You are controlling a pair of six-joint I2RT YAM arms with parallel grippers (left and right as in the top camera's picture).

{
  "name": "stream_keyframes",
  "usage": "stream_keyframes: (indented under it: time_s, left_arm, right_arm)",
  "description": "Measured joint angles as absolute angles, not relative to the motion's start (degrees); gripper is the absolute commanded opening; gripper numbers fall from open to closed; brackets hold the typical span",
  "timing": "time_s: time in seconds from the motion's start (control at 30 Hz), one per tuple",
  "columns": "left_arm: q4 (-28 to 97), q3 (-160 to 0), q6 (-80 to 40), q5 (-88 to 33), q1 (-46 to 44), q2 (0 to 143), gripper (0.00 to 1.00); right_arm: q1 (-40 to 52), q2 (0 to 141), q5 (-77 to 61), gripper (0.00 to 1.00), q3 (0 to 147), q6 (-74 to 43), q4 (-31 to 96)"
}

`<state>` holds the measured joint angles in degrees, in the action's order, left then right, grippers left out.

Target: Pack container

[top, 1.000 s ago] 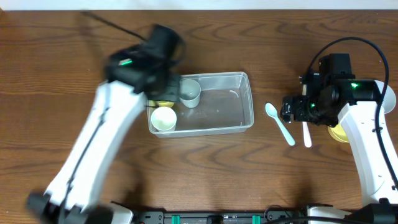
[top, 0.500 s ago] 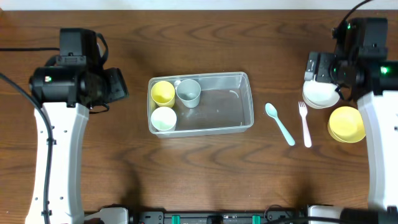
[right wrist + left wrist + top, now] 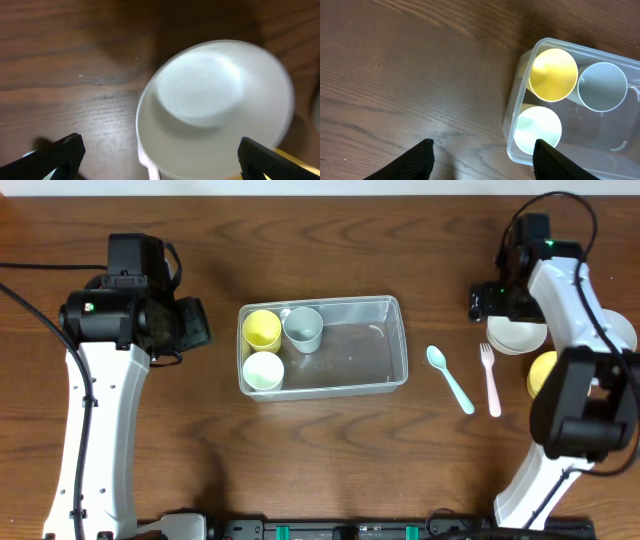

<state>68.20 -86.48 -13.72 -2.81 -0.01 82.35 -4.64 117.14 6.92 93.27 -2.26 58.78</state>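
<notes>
Fingers wide apart, my right gripper [image 3: 160,149] hovers over the white bowl [image 3: 215,107], seemingly off-centre in the blur; the clear container [image 3: 365,352] lies well leftward, long axis running left-right.

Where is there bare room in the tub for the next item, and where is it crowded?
The container is bare across its right half, from the grey cup to the right wall. Its left end is crowded with the yellow cup, pale cup and grey cup. Outside, a narrow bare strip lies between container and spoon.
</notes>
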Motion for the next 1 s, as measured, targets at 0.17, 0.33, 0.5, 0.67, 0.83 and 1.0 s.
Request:
stream_keyframes:
  time_s: [0.17,0.33,0.5,0.67,0.83,1.0]
  left_arm:
    - [68.1,-86.5,-13.7,-2.9,0.0,82.3,0.64]
    - [68.1,-86.5,-13.7,-2.9,0.0,82.3,0.64]
    - [68.1,-86.5,-13.7,-2.9,0.0,82.3,0.64]
    - [68.3,-86.5,-13.7,-2.9,0.0,82.3,0.64]
    - [68.4,-86.5,-13.7,-2.9,0.0,82.3,0.64]
    - [68.4,-86.5,-13.7,-2.9,0.0,82.3,0.64]
  right_arm:
    - [-4.6,120.7,6.4,0.94,93.3,-2.2,58.1]
    - [-4.6,122.9,6.0,0.79,93.7,-2.4,57.8]
    - [-4.6,122.9,5.9,0.54,93.8,-2.6,57.7]
    - [-4.6,122.9,5.8,0.31,93.8,-2.9,57.9]
    - [-4.6,122.9,5.8,0.16,93.8,-3.3,58.2]
    - [-4.6,122.9,5.8,0.09,93.8,-3.6,58.5]
